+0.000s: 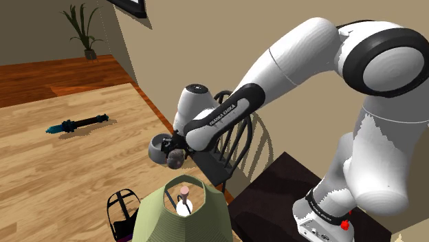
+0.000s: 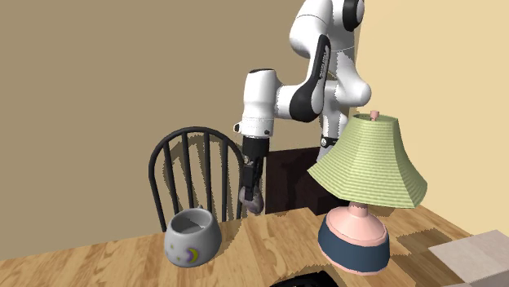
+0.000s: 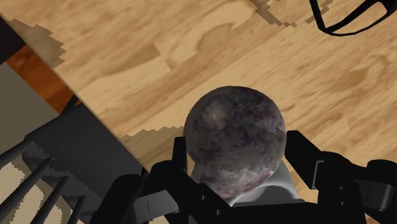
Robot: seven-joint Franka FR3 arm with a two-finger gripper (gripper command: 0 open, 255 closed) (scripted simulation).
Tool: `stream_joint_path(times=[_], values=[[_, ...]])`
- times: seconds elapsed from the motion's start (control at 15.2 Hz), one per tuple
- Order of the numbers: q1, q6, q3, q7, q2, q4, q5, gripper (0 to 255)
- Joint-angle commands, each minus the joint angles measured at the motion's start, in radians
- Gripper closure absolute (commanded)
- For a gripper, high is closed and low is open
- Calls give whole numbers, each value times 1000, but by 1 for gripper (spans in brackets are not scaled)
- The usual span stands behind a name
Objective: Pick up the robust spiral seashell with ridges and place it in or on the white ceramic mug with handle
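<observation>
Grips a rounded, mottled grey-purple seashell [image 3: 234, 133] in the hand [image 3: 238, 151], with the black fingers [image 3: 179, 162] pressed against its two sides. Holds it in the air, clear of the wooden table [image 2: 269, 245], pointing straight down from a near-vertical wrist in the second exterior view. Lower and toward that view's left, near the shell but apart from it: a pale grey mug [image 2: 192, 238], upright on the table, open mouth up, marked with a yellow crescent and small dots; handle not made out. Just behind mug and hand, at the table's edge, a black spindle-back chair [image 2: 155, 192]. Toward that view's right, on the table, a lamp [image 2: 367, 163] with a green ribbed shade over a pink and dark blue base. In the shoulder view, a black wire basket [image 1: 122, 206] just beside the lamp; well apart across the table, a black tool [image 1: 77, 124] with a teal tip, lying flat. Beyond, an orange-brown wood floor [image 1: 62, 72] and a potted plant [image 1: 86, 34] by the tan wall [image 1: 192, 41].
</observation>
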Motion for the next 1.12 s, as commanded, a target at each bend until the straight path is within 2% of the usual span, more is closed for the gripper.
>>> stream_joint_path(times=[0.0, 0.4, 1.06], values=[[4, -28, -3, 9, -26, 2, -6, 255], [6, -91, -8, 20, -82, 10, -16, 255], [-110, -263, -38, -130, 166, 416, 10, 255]])
